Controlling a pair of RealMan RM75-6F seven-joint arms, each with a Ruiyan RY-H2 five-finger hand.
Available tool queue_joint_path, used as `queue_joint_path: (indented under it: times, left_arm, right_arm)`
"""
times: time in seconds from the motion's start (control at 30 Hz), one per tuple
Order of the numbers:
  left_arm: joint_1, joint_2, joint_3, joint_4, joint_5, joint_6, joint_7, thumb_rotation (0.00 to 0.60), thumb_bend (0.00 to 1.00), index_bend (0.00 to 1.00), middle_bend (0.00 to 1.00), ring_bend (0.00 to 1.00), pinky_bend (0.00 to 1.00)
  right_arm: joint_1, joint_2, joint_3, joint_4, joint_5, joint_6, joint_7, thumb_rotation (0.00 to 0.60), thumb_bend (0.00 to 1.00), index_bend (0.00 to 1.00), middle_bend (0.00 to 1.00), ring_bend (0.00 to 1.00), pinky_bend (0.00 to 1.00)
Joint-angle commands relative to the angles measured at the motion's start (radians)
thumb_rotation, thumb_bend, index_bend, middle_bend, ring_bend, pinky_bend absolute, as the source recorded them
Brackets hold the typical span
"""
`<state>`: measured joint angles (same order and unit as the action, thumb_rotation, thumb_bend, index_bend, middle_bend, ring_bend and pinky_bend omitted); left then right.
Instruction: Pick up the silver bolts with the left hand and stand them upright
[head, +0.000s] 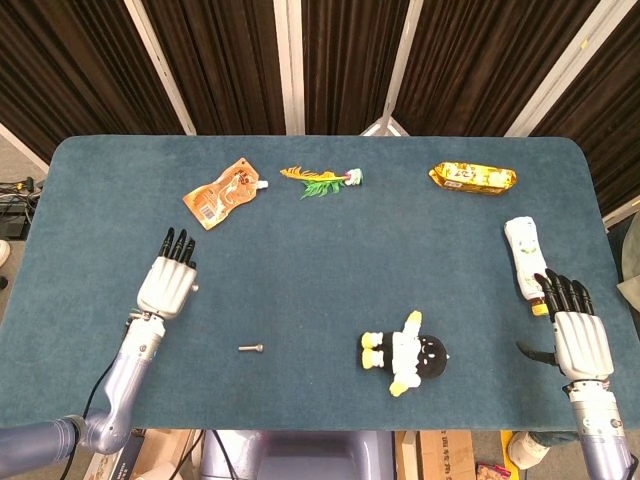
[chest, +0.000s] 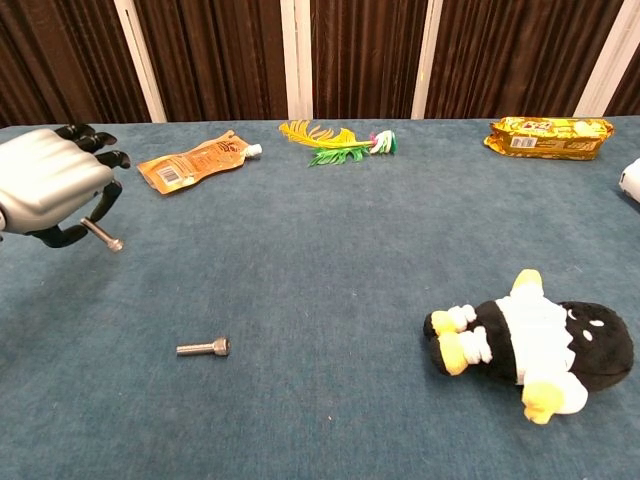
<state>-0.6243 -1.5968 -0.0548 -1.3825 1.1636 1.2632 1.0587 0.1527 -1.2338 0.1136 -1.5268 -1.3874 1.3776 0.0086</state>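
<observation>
The robot's silver left hand (chest: 50, 185) is hovering above the dark teal felt-covered desk (head: 320, 250), its black fingers (chest: 85, 135) curled around a small silver bolt (chest: 102, 236) that is slanting head-down, clear of the surface. A second silver bolt (chest: 204, 348) is lying on its side on the desk, nearer the front edge and well apart from that hand. The right hand (head: 578, 335) is resting near the right edge with its fingers spread and holding nothing, just beside a white plastic bottle (head: 526, 262)
</observation>
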Motion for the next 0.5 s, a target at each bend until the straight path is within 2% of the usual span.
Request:
queue_joint_path:
  times: [0.03, 0.23, 0.5]
  left_arm:
    - [-0.010, -0.010, 0.006, 0.033, 0.017, 0.012, 0.045, 0.600, 0.53, 0.57, 0.12, 0.00, 0.00]
    - [-0.031, -0.031, 0.009, 0.095, 0.034, 0.010, 0.133, 0.600, 0.53, 0.57, 0.12, 0.00, 0.00]
    - [-0.045, -0.067, -0.004, 0.127, 0.006, -0.016, 0.190, 0.600, 0.53, 0.57, 0.11, 0.00, 0.00]
  right_arm:
    - [0.000, -0.001, 0.000, 0.000, 0.000, -0.001, -0.001, 0.600, 0.05, 0.09, 0.07, 0.02, 0.00]
    - [0.002, -0.004, 0.000, 0.001, 0.004, -0.006, -0.005, 0.600, 0.05, 0.09, 0.07, 0.02, 0.00]
    - [0.003, -0.005, 0.000, 0.002, 0.004, -0.007, -0.004, 0.600, 0.05, 0.09, 0.07, 0.02, 0.00]
